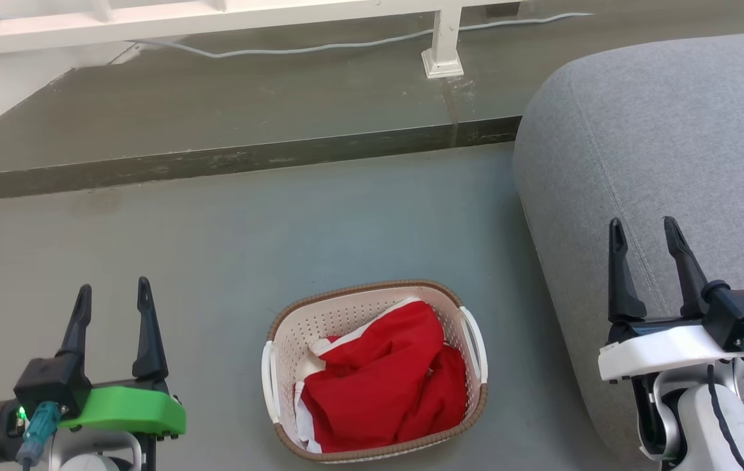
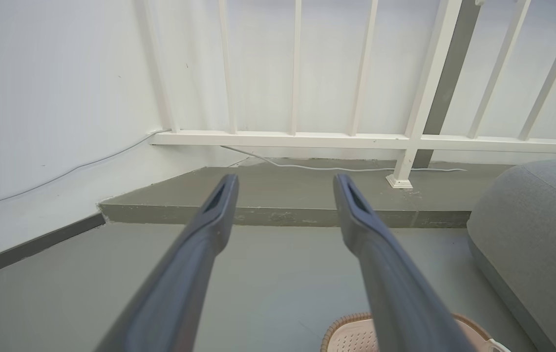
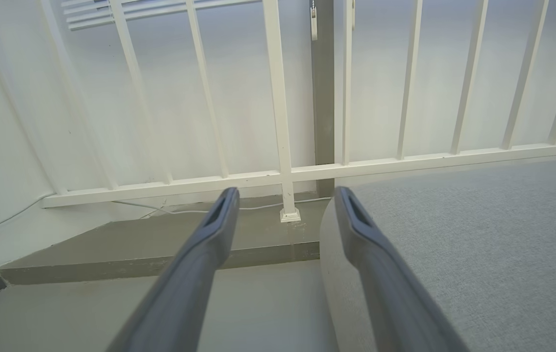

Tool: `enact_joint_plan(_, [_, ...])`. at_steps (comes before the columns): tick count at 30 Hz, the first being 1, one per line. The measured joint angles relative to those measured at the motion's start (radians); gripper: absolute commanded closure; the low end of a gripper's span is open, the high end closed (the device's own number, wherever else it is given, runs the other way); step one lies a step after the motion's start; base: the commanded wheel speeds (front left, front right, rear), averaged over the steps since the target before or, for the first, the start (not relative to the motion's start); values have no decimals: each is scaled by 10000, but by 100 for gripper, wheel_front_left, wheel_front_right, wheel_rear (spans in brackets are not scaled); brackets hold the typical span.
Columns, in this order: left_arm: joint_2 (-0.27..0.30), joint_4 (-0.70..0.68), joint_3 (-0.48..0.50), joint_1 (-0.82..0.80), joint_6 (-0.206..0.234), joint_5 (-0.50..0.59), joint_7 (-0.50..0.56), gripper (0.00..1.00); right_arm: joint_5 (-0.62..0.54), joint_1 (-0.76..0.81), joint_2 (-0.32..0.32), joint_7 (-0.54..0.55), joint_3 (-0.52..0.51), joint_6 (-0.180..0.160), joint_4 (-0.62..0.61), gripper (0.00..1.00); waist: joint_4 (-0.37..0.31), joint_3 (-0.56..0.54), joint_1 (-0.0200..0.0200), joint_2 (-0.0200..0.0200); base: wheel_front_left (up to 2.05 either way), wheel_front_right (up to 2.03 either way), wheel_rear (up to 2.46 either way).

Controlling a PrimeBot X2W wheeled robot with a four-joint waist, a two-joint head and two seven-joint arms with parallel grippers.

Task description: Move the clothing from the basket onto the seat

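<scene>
Nearest the robot, the left end effector [image 1: 114, 288] hangs over the floor [image 1: 215, 248] with its two fingers spread apart and nothing between them. The right end effector [image 1: 643, 226], likewise parted and empty, hovers over the near edge of the seat [image 1: 673, 131]. Between the two, on the floor just beside the seat, sits the basket [image 1: 372, 286]. The red-and-white clothing [image 1: 385, 379] lies bunched inside it, filling most of it, with a white edge at the lower left. The part of the seat in view is bare grey fabric, so I judge the task to be at its very start: nothing is moved across yet, and every piece is left to lift out and lay on the cushion. How many garments make up the heap cannot be told. Farther off a low step [image 1: 215, 111] rises, with a cable [image 1: 320, 47] lying along it and a white railing [image 1: 440, 39] behind.
</scene>
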Motion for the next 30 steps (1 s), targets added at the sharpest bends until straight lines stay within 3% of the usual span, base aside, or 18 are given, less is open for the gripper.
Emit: enact_joint_plan(30, [-67,-731,-146,495,44,205,151,0,52,-11,0,0,27,-58,-132,0,-38,273,0,0,0,0,0])
